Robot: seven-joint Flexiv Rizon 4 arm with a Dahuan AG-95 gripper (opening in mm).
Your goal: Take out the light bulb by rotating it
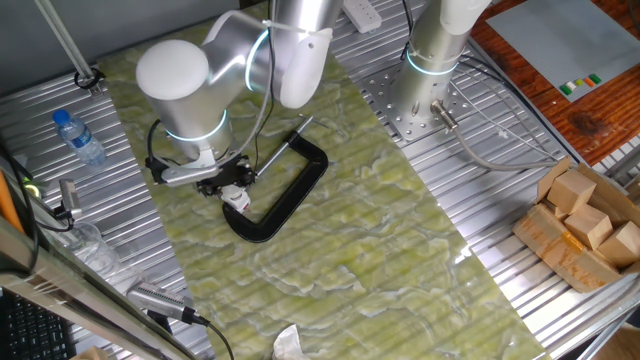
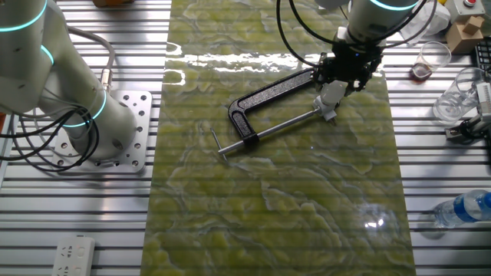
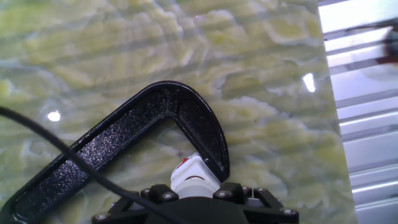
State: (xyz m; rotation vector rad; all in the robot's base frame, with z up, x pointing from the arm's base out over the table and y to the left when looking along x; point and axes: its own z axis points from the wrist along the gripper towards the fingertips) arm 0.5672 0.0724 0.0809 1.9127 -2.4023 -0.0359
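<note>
My fingers (image 1: 232, 190) pinch the light bulb (image 1: 236, 198); the clamp (image 1: 285, 195) pins its base, so twisting frees it.

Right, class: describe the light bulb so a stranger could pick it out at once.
Find the big black C-clamp on the green marbled mat. At its jaw end, right under the gripper, sits the bulb: a small white piece, the only white thing touching the clamp.

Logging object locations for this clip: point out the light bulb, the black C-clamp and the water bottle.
light bulb (image 3: 194, 177), hand view, white base below the claw.
black C-clamp (image 2: 270, 90), the other fixed view, long frame bar.
water bottle (image 1: 80, 139), one fixed view, clear body.
</note>
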